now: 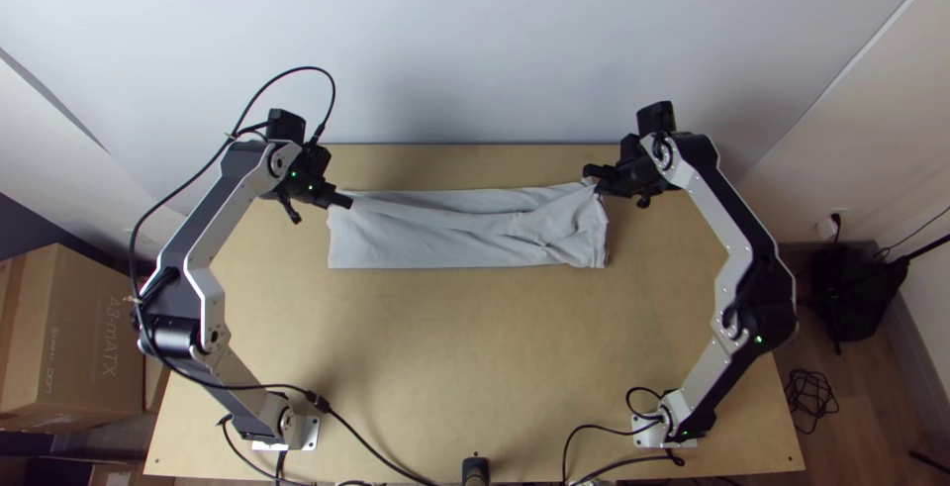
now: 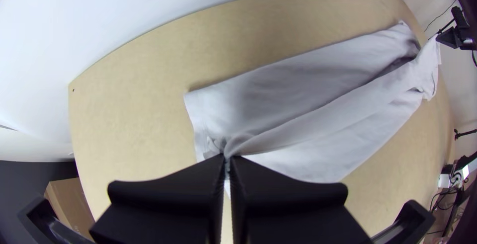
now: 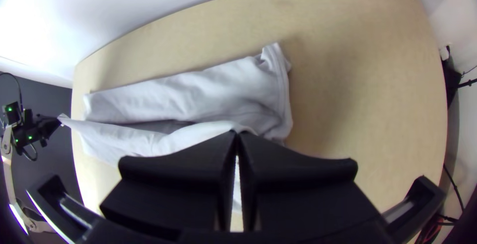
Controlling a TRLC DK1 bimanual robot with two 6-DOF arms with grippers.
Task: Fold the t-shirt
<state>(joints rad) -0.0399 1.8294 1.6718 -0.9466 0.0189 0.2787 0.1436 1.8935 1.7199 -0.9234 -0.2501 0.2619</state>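
So the biggest thing we've got is the light wooden table [image 1: 465,347], taking up most of the middle and bottom of the top view, with the left arm [image 1: 236,189] up its left side and the right arm [image 1: 714,214] up its right. Only container-ish thing we'd call out is a cardboard box [image 1: 94,338] by the left edge of the frame; it's off the table, and we can't tell what's in it, if anything. The pale t-shirt [image 1: 426,239] lies across the upper middle of the frame as a long, narrow strip, lower edge pretty straight, right end kinda wrinkled. We'd guess the lengthwise folding is mostly there, but the layer being held up needs laying down and smoothing, and the strip looks unfolded end to end, so we'd call it somewhere past halfway. As for the grippers, the left gripper [image 2: 228,157] has its fingers pressed together, pinching cloth near the strip's left end, and the right gripper [image 3: 237,134] is pinching it near the right end. A raised ridge of fabric runs between them, so tbh we'd lower both sides together or it could skew.
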